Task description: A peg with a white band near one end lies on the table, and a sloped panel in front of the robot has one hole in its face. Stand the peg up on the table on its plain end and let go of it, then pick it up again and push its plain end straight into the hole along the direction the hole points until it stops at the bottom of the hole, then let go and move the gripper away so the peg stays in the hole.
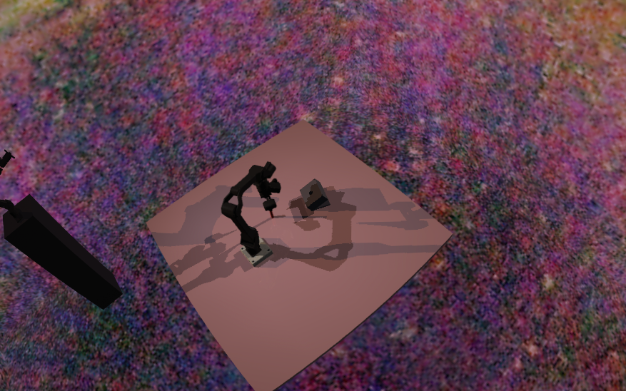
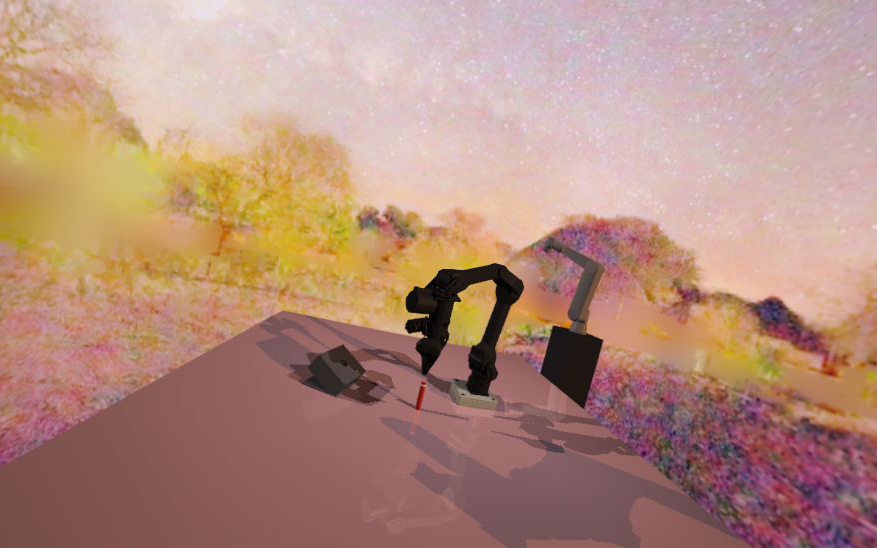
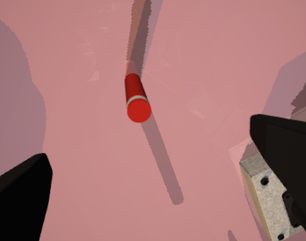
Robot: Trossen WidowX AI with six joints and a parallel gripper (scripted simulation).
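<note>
The red peg (image 1: 271, 213) (image 2: 420, 396) (image 3: 139, 111) stands upright on the table (image 1: 280, 316) (image 2: 223, 463) (image 3: 90, 176), its white band near the top and its plain end down. Nothing holds it. My gripper (image 2: 425, 373) (image 3: 151, 143) is open and empty, pointing down above the peg. In the wrist view the peg's top shows between the two fingers' sides, a little beyond the fingertip line. The dark grey sloped panel (image 1: 317, 185) (image 2: 326, 368) has one dark hole (image 1: 310, 193) (image 2: 344, 362) in its face. The panel is out of the wrist view.
The arm's pale base plate (image 1: 265, 253) (image 2: 461, 394) (image 3: 261, 189) sits on the table near the peg. A second arm stands on a black pedestal (image 1: 62, 257) (image 2: 570, 364) beyond the table's edge. Arm and peg shadows cross the table.
</note>
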